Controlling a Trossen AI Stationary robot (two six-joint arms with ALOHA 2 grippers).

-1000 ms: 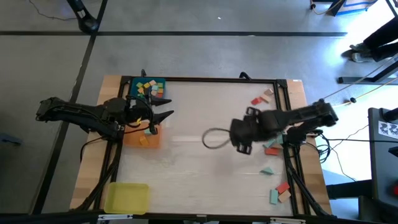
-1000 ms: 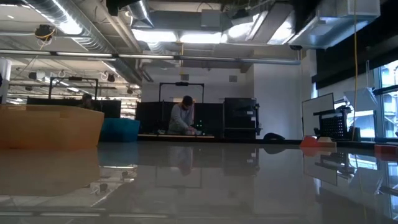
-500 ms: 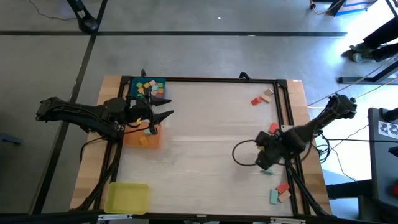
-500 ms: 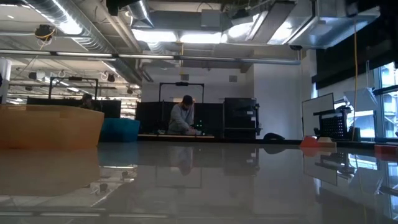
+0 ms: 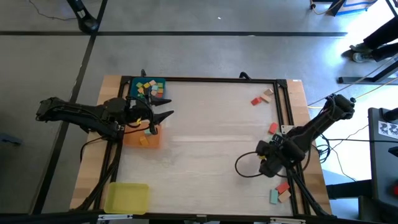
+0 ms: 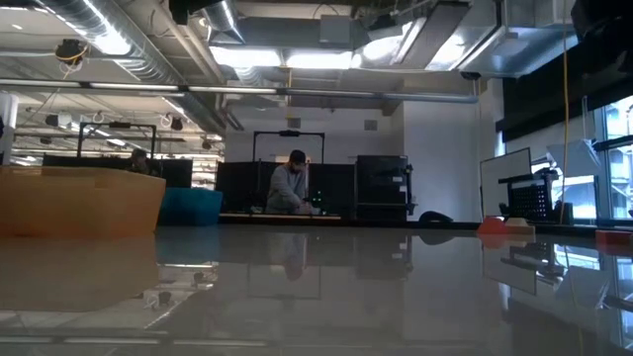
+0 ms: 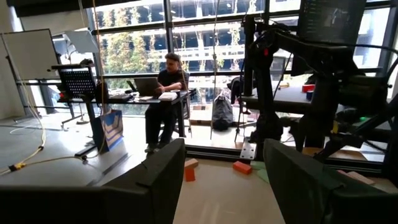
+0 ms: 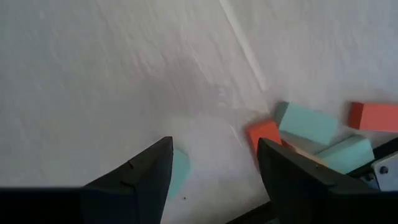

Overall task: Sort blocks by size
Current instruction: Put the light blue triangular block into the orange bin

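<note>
Several small blocks lie flat on the table at its right side: a red one (image 5: 273, 128), a red and a tan one (image 5: 256, 100) farther back, red and teal ones (image 5: 281, 191) near the front. My right gripper (image 5: 268, 165) hangs open over this area, pointing down. In the right wrist view (image 8: 214, 168) a teal block (image 8: 180, 171) lies by one finger, untouched, and an orange-red block (image 8: 263, 133) and teal blocks (image 8: 306, 122) lie beyond. My left gripper (image 5: 166, 107) is open and empty above the orange tray (image 5: 142, 140).
A blue tray (image 5: 147, 87) with several blocks stands at the far left. The orange tray holds a few blocks. A yellow tray (image 5: 127, 198) sits at the near left corner. A black frame (image 5: 286, 112) edges the table. A person sits far behind the table (image 6: 291, 186).
My right gripper has swung from the middle of the table toward the right and near edges and now hangs over the loose blocks there, covering a teal block in the high view.
</note>
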